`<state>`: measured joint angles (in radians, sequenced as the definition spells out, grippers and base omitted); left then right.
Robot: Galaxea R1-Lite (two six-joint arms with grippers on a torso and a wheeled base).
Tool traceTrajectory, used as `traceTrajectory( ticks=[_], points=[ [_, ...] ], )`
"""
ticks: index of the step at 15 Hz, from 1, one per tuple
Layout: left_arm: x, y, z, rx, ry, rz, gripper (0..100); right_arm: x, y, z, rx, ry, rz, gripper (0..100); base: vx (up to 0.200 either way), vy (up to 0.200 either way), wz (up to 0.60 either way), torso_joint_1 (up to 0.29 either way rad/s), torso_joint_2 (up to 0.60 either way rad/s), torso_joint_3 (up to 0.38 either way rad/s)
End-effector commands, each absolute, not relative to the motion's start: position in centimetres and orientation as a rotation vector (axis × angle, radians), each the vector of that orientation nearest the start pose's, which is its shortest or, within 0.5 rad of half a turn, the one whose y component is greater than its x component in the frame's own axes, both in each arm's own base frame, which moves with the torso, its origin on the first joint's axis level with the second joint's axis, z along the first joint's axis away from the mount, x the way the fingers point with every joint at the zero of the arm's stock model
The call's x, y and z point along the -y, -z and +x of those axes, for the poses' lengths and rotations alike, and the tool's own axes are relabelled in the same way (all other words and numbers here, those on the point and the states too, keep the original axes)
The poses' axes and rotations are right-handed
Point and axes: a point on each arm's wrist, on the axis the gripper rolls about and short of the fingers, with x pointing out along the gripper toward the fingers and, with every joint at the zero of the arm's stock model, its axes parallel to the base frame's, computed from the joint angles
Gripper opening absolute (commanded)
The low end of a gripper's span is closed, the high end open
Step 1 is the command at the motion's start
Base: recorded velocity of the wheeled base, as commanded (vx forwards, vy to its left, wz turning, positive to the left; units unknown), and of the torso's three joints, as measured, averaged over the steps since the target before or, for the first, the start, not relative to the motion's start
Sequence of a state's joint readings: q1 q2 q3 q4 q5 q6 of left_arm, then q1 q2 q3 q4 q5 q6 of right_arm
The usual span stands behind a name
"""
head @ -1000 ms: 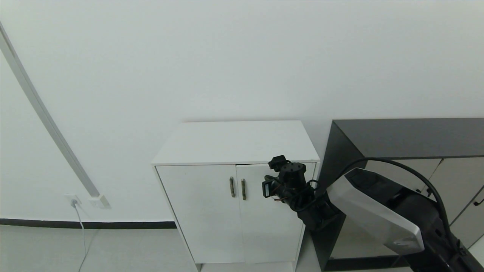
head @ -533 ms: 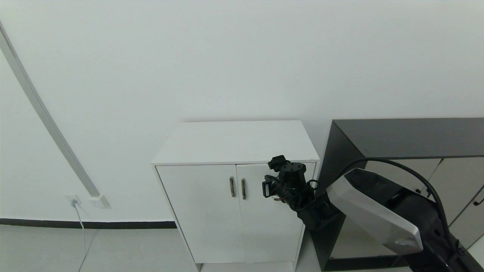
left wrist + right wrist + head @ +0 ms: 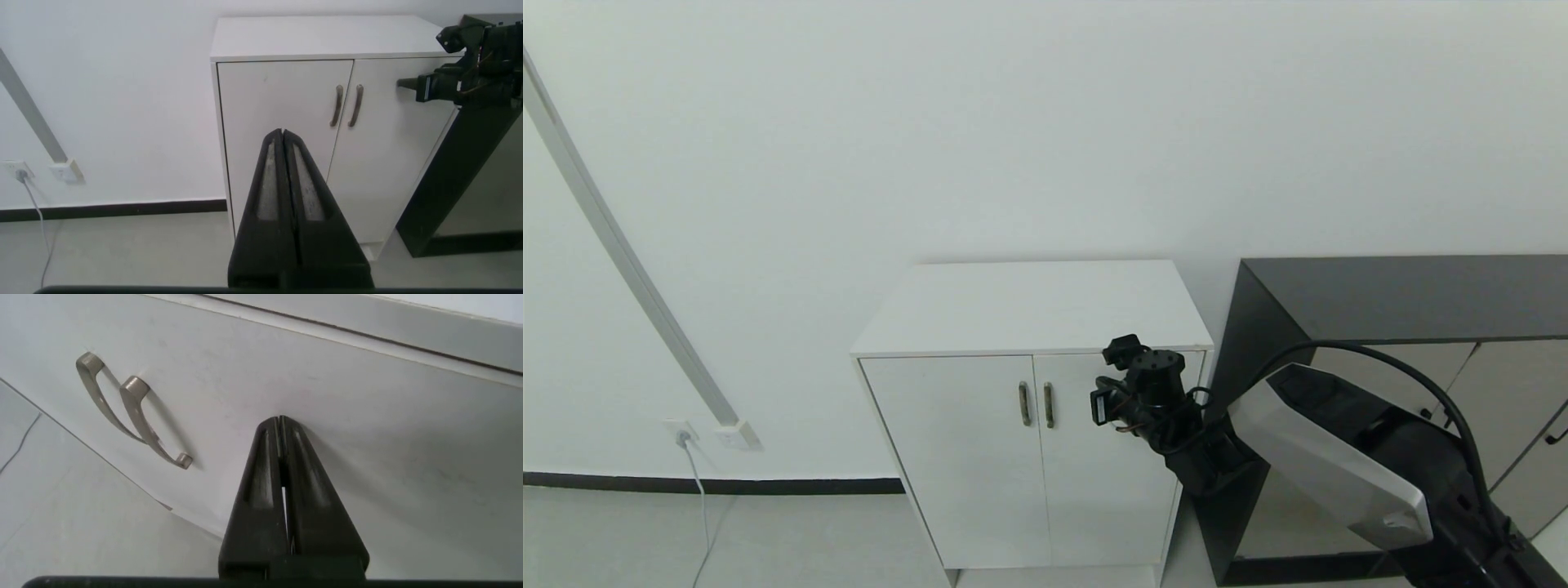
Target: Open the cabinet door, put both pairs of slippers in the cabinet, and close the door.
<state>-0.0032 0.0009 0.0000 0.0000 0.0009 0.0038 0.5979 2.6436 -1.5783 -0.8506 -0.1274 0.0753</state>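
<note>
The white cabinet (image 3: 1029, 310) stands against the wall with both doors closed. Two metal handles (image 3: 1036, 405) sit side by side at the middle seam. My right gripper (image 3: 1097, 406) is shut and empty. It presses against the right door (image 3: 1107, 482), a little to the right of the handles. In the right wrist view its tip (image 3: 280, 421) touches the door panel, beside the nearer handle (image 3: 155, 429). My left gripper (image 3: 283, 132) is shut with nothing in it, held well back from the cabinet (image 3: 327, 37) and pointing at the left door.
A dark cabinet (image 3: 1380, 298) with grey doors stands right against the white one. A wall socket with a cable (image 3: 682, 433) and a slanted wall strip (image 3: 621, 253) are at the left. Bare floor (image 3: 727, 531) lies before the left door.
</note>
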Motion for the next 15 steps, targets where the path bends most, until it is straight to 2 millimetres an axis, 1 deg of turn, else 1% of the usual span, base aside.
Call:
traceTrajectory(
  ticks=[1,13,15],
  points=[
    [-0.01,-7.55,-2.27,-0.002,0.002,0.005,0,-28.74,-0.52,42.67,-0.219,-0.461,-0.003,0,0.0,0.0,0.0,0.0,0.0,0.0],
    [-0.01,-7.55,-2.27,-0.002,0.002,0.005,0,-28.67,-0.86,43.14,-0.198,-0.457,-0.001,0,0.0,0.0,0.0,0.0,0.0,0.0],
    [-0.01,-7.54,-2.27,-0.003,0.003,0.005,0,-28.6,-1.01,42.89,-0.2,-0.458,0.0,0,0.0,0.0,0.0,0.0,0.0,0.0]
  ],
)
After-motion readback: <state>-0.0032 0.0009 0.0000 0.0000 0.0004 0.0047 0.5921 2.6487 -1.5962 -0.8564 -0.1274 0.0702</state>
